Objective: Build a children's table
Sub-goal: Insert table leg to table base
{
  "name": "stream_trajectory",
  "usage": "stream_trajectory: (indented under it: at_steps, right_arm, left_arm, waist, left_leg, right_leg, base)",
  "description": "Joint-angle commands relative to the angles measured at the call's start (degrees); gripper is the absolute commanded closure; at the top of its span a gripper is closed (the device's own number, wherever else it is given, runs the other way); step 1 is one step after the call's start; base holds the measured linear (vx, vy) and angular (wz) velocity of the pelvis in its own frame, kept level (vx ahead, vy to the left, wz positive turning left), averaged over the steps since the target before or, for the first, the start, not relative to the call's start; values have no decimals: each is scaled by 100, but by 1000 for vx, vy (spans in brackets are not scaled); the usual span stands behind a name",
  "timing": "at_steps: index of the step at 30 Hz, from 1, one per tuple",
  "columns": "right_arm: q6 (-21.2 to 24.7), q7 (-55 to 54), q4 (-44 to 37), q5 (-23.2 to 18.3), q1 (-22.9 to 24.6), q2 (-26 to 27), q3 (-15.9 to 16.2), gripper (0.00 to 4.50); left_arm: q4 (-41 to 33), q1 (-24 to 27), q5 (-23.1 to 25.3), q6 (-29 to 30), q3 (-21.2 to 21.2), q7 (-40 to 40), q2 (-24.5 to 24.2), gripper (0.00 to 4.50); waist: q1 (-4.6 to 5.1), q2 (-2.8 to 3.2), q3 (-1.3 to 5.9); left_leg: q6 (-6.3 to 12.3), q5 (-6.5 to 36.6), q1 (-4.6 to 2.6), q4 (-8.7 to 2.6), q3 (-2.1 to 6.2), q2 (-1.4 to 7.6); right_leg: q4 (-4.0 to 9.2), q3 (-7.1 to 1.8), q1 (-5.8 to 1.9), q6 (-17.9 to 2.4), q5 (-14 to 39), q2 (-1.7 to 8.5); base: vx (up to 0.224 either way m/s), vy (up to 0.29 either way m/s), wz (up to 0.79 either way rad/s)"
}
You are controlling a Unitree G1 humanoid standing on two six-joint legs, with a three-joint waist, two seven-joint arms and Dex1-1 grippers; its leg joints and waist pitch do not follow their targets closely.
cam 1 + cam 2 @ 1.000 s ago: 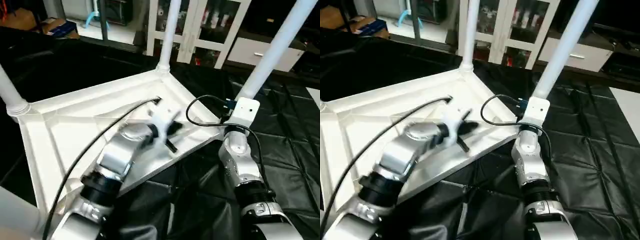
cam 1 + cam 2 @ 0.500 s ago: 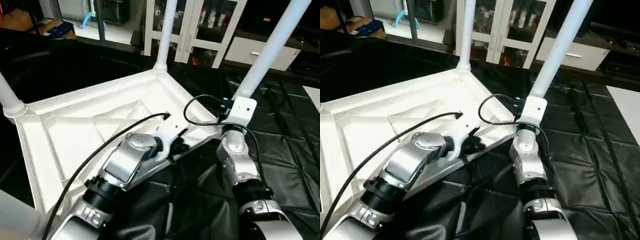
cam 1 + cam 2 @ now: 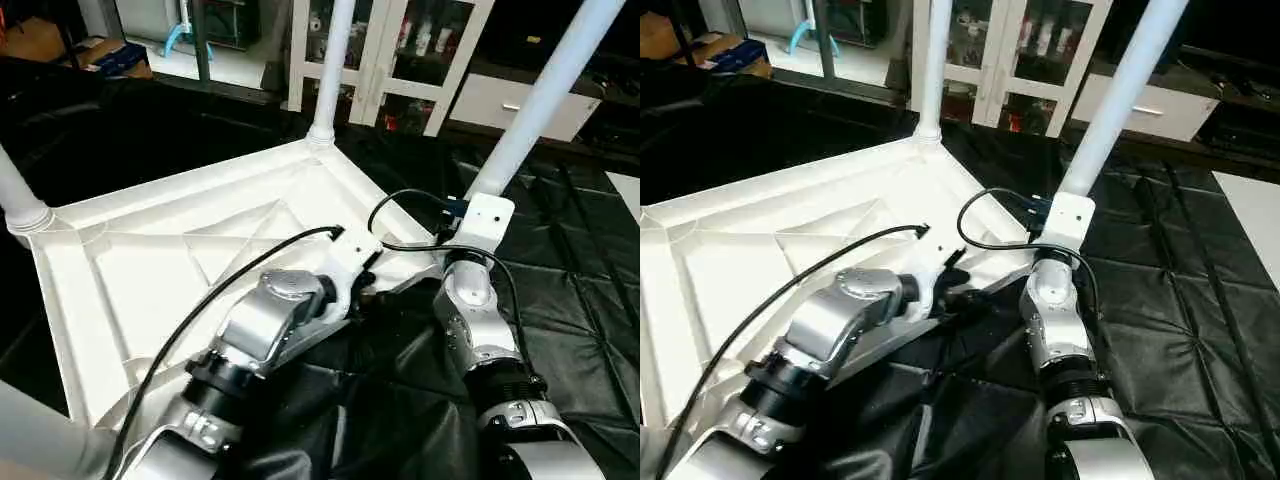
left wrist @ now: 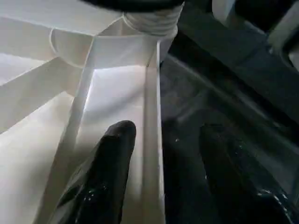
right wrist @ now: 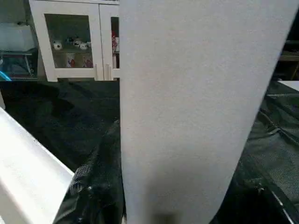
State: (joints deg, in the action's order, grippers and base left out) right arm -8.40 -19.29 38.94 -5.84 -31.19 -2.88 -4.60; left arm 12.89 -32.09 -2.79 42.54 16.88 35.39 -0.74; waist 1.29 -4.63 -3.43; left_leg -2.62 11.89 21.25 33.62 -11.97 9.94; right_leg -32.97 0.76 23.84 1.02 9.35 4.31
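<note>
The white table top (image 3: 150, 260) lies upside down on black sheeting, ribs facing up. Legs stand in its corners: a far leg (image 3: 330, 70), a right leg (image 3: 540, 100), a left leg (image 3: 15, 195) and a near-left leg (image 3: 40, 445). My left gripper (image 4: 166, 133) is open and straddles the top's near rim (image 4: 152, 140) close to the right corner, one finger (image 4: 114, 154) inside the rim and the other outside. My right gripper (image 5: 173, 196) is shut on the right leg (image 5: 187, 93) low down; in the eye views its wrist housing (image 3: 487, 222) hides the fingers.
Black quilted sheeting (image 3: 580, 300) covers the work surface around the top. A white glass-door cabinet (image 3: 400, 50) stands behind, with a white drawer unit (image 3: 510, 100) beside it. A cardboard box (image 3: 110, 55) sits at the far left. A black cable (image 3: 220, 285) runs along my left forearm.
My left gripper has swung from over the ribbed underside toward the near-right rim and dropped astride it. The right arm has stayed on the leg.
</note>
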Motion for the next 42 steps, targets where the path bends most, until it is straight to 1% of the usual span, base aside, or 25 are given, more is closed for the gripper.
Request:
stream_trajectory:
  at_steps: [1, 4, 5, 6, 9, 10, 12, 15, 18, 19, 21, 22, 24, 25, 26, 27, 28, 30, 32, 35, 36, 37, 39, 40, 42]
  right_arm:
    - [360, 5, 660, 152, 374, 9, -46, 264]
    - [362, 12, 666, 155, 369, 13, -51, 264]
    - [363, 14, 667, 155, 367, 14, -53, 264]
    - [365, 15, 663, 153, 365, 20, -55, 264]
    - [371, 17, 643, 155, 366, 33, -55, 264]
    - [368, 15, 650, 157, 363, 38, -54, 264]
    - [364, 14, 653, 157, 360, 43, -53, 264]
    - [363, 16, 631, 154, 364, 43, -59, 264]
    - [357, 34, 607, 142, 368, 40, -68, 264]
    - [349, 38, 609, 140, 364, 40, -71, 264]
    - [312, 83, 610, 128, 357, 46, -75, 264]
    - [293, 103, 606, 129, 352, 50, -72, 229]
    - [286, 107, 607, 131, 349, 52, -70, 194]
    - [284, 114, 593, 139, 348, 58, -63, 188]
    - [284, 127, 582, 142, 346, 61, -58, 188]
    - [287, 140, 566, 147, 344, 66, -59, 175]
    - [293, 145, 545, 150, 348, 70, -61, 160]
    - [293, 153, 533, 153, 347, 71, -59, 149]
    - [298, 168, 496, 151, 348, 71, -56, 137]
    - [319, 184, 410, 165, 353, 59, -45, 104]
    - [336, 191, 372, 164, 358, 58, -48, 96]
    - [348, 221, 324, 151, 365, 59, -49, 96]
    - [320, 322, 216, 179, 382, 57, -32, 82]
    - [305, 341, 191, 195, 387, 55, -23, 61]
    - [318, 513, -130, 144, 478, 66, 16, 57]
  left_arm:
    - [72, -96, -100, 34, -71, -24, 49, 166]
    - [112, -44, 40, 7, 197, 83, -32, 139]
    - [150, -23, 106, -32, 290, 101, -63, 139]
    - [307, 5, 302, -162, 501, 85, -147, 131]
    - [635, 25, 462, -336, 633, -12, -188, 131]
    - [696, 32, 478, -361, 672, -3, -209, 131]
    - [751, 44, 503, -389, 706, -8, -232, 131]
    - [766, 43, 513, -396, 609, -88, -206, 166]
    - [766, -11, 491, -451, 552, -144, -219, 169]
    - [786, -33, 487, -477, 534, -163, -227, 179]
    - [850, -69, 493, -466, 536, -143, -245, 206]
    - [882, -79, 513, -436, 564, -119, -272, 210]
    - [896, -81, 519, -425, 576, -109, -282, 216]
    - [904, -65, 555, -385, 645, -68, -325, 241]
    - [894, -53, 556, -336, 676, -26, -345, 241]
    - [882, -42, 551, -286, 700, 13, -361, 250]
    - [875, -39, 552, -276, 708, 17, -368, 252]
    - [874, -40, 551, -272, 714, 24, -373, 260]
    - [873, -43, 552, -270, 717, 30, -380, 287]
    - [865, -58, 538, -272, 702, 30, -381, 301]
    - [875, -68, 533, -284, 698, 29, -383, 318]
    - [887, -78, 527, -292, 690, 29, -384, 318]
    - [911, -97, 517, -314, 696, 39, -402, 338]
    - [915, -98, 517, -322, 700, 42, -407, 347]
    - [920, -94, 534, -356, 730, 79, -442, 356]
  waist:
    - [27, 73, 228]
    - [24, 86, 219]
    - [25, 88, 220]
    - [25, 89, 217]
    - [29, 89, 218]
    - [32, 108, 220]
    - [34, 96, 218]
    - [32, 96, 220]
    - [30, 98, 215]
    - [28, 95, 236]
    - [26, 100, 230]
    - [27, 93, 235]
    - [26, 96, 229]
    - [23, 104, 233]
    - [27, 106, 234]
    - [29, 84, 253]
    - [30, 86, 234]
    - [31, 106, 243]
    - [29, 99, 246]
    - [29, 103, 250]
    - [27, 97, 257]
    - [24, 95, 258]
    - [20, 94, 253]
    - [23, 98, 244]
    - [15, 96, 239]
  left_leg:
    - [-12, 1587, -60, -469, 132, 265]
    - [-49, 1713, -81, -483, 140, 278]
    - [-60, 1717, -80, -487, 145, 280]
    - [-63, 1733, -74, -491, 149, 278]
    - [-92, 1729, -81, -492, 148, 284]
    - [-103, 1803, -73, -497, 154, 277]
    - [-141, 1912, -79, -506, 160, 281]
    - [-173, 1951, -88, -504, 162, 287]
    - [-177, 1956, -85, -512, 159, 287]
    - [-171, 1940, -92, -503, 156, 285]
    - [-174, 1957, -98, -505, 155, 285]
    - [-176, 1968, -101, -503, 153, 286]
    - [-178, 1977, -87, -508, 159, 287]
    - [-191, 1976, -93, -507, 158, 286]
    - [-191, 1971, -87, -500, 155, 282]
    - [-192, 1887, -59, -501, 166, 289]
    - [-143, 1866, -64, -509, 162, 289]
    - [-133, 1874, -70, -501, 158, 287]
    - [-124, 1834, -65, -498, 155, 289]
    - [-89, 1731, -66, -491, 147, 286]
    - [-69, 1686, -63, -482, 143, 284]
    - [-46, 1630, -56, -479, 142, 285]
    - [1, 1541, -45, -474, 137, 283]
    - [9, 1614, -51, -479, 136, 283]
    - [13, 1646, -48, -479, 139, 286]
  right_leg:
    - [387, -159, -129, -871, 1279, 234]
    - [401, -152, -98, -832, 1453, 221]
    - [398, -151, -98, -826, 1449, 221]
    - [404, -148, -96, -798, 1454, 216]
    - [401, -154, -98, -800, 1385, 229]
    - [406, -154, -104, -797, 1465, 230]
    - [420, -154, -95, -771, 1614, 235]
    - [425, -157, -83, -753, 1640, 234]
    - [418, -157, -85, -787, 1552, 230]
    - [415, -157, -91, -788, 1551, 232]
    - [422, -157, -80, -785, 1581, 231]
    - [425, -158, -79, -786, 1596, 232]
    - [427, -160, -84, -784, 1635, 240]
    - [430, -158, -78, -800, 1650, 238]
    - [431, -164, -75, -819, 1638, 239]
    - [410, -162, -103, -811, 1546, 256]
    - [406, -158, -103, -828, 1528, 245]
    - [414, -163, -101, -842, 1567, 254]
    - [407, -163, -108, -861, 1508, 254]
    - [397, -162, -117, -897, 1408, 251]
    - [391, -164, -121, -911, 1372, 254]
    - [385, -164, -127, -924, 1330, 254]
    - [375, -164, -133, -943, 1248, 256]
    - [392, -162, -124, -932, 1383, 257]
    - [403, -169, -121, -892, 1475, 261]
  base:
    - [0, 0, 0]
    - [0, 0, 0]
    - [0, 0, 0]
    - [0, 0, 0]
    - [0, 0, 0]
    - [0, 0, 0]
    - [0, 0, 0]
    - [0, 0, 0]
    - [0, 0, 0]
    - [0, 0, 0]
    - [0, 0, 0]
    - [0, 0, 0]
    - [0, 0, 0]
    - [0, 0, 0]
    - [0, 0, 0]
    - [0, 0, 0]
    - [0, 0, 0]
    - [0, 0, 0]
    - [0, 0, 0]
    - [0, 0, 0]
    - [0, 0, 0]
    - [0, 0, 0]
    - [0, 0, 0]
    - [0, 0, 0]
    - [0, 0, 0]
